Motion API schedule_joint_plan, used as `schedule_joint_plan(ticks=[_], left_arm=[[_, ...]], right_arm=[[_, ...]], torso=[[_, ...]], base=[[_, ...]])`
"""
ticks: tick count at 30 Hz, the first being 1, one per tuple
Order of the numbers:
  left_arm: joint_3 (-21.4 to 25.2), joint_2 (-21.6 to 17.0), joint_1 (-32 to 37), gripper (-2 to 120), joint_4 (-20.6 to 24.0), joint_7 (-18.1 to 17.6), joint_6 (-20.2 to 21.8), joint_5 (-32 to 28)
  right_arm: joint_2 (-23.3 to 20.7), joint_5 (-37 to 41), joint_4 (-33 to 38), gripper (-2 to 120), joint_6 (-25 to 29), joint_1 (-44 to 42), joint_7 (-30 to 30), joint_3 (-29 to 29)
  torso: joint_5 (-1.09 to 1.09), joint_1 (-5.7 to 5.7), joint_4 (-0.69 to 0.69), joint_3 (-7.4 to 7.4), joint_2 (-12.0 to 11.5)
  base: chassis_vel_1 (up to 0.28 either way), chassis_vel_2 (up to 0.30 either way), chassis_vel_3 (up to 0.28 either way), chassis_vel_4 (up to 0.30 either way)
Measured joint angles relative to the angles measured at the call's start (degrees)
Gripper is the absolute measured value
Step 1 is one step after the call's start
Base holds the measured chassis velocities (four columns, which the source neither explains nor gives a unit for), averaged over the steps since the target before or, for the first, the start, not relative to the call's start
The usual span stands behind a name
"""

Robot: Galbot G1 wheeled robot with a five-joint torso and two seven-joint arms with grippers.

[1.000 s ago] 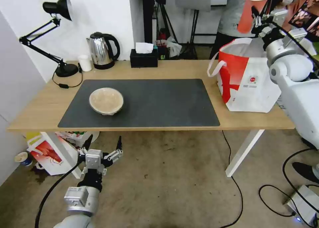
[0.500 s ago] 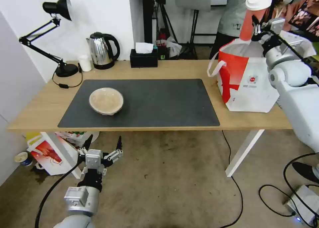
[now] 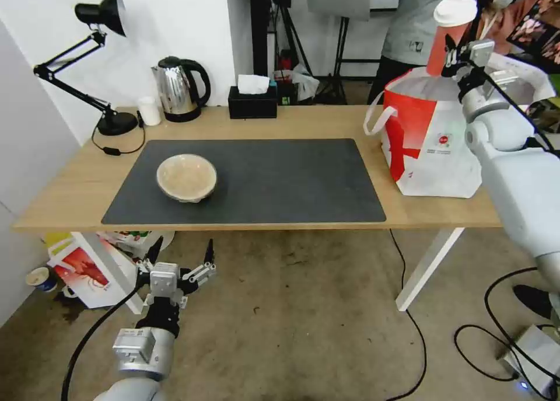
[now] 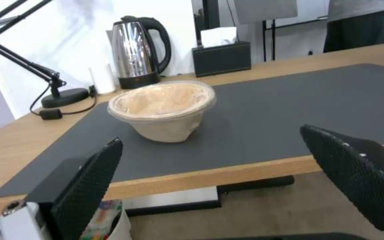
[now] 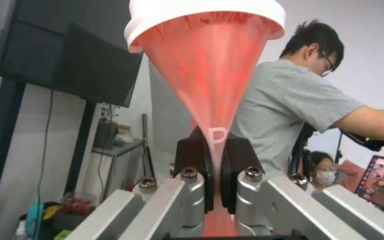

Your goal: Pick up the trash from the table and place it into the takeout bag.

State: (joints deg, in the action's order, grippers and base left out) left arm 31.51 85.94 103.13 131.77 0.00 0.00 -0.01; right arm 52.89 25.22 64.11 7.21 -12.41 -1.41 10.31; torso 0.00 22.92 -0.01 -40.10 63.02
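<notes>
Over the takeout bag [image 3: 434,138] at the table's [image 3: 76,196] right end, the right gripper [image 3: 452,51] holds the red cup [image 3: 449,30].

Largest to smallest: the light-wood table carries a dark grey mat [image 3: 274,182], mostly bare to the right of the beige bowl [image 3: 186,177], which sits mouth-up on the mat's left part, well apart from the bag. The boxy white bag with a red side panel stands open-topped near the right edge. The red cup, white lid uppermost, is nearly upright, its long axis tilted slightly; black pads [image 5: 201,156] pinch its lower part. The left gripper [image 3: 179,255] hangs below the near table edge, fingers spread wide.
</notes>
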Motion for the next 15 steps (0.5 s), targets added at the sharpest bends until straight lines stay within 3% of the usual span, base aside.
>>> schedule_joint_plan(ticks=[11,15], left_arm=[[0.00,0.00,0.00,100,0.00,0.00,0.00,0.00],[0.00,0.00,0.00,100,0.00,0.00,0.00,0.00]], right_arm=[[1.21,-3.95,-2.02,2,0.56,0.86,1.15,0.30],[1.22,-4.68,-2.02,14,0.47,0.89,1.43,0.30]], torso=[[0.00,0.00,0.01,0.00,0.00],[0.00,0.00,0.00,0.00,0.00]], base=[[0.000,0.000,0.000,0.000],[0.000,0.000,0.000,0.000]])
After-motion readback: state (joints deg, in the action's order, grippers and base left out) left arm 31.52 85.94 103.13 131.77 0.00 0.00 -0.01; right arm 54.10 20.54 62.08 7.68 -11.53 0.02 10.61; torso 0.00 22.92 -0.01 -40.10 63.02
